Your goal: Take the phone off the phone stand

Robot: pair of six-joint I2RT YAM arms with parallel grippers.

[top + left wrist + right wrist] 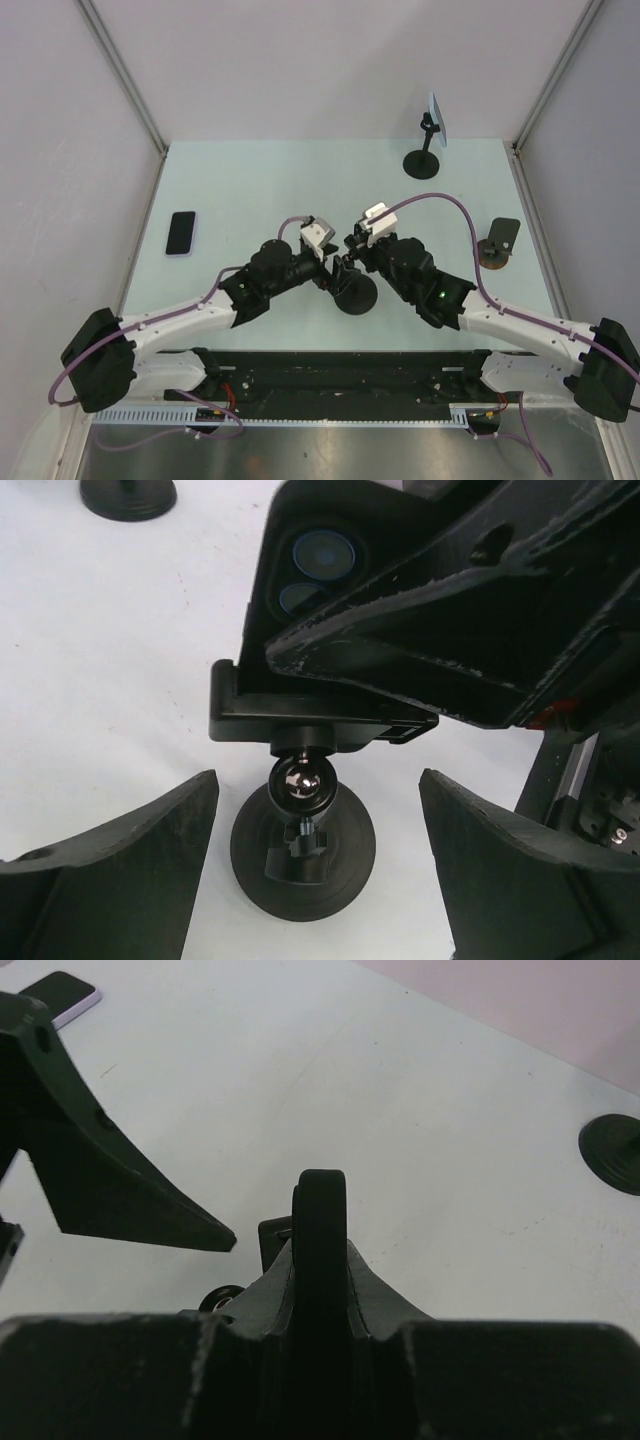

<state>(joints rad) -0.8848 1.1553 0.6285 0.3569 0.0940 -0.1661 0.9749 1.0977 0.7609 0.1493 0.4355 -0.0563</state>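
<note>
Your right pincer (320, 1260) is closed on the phone (320, 1200): its 2 fingers (385, 1300) press the phone's flat faces, and the thin edge stands upright between them. The phone sits in the clamp (300, 720) of the phone stand (300, 860), with its 2 camera lenses (320, 555) showing just above the clamp. Your left pincer (320, 780) is spread wide and holds nothing. The stand's ball joint (300, 783) and round base lie between its 2 fingers (120, 880), apart from both. From above, the 2 pincers meet tip to tip over the stand.

Well out to the left of your left pincer, a second phone (181, 233) lies flat on the table (260, 180). Beyond your right pincer, well apart, a second stand (427, 162) carries a pale blue slab (436, 118). To that pincer's right sits a third stand (497, 250), lower.
</note>
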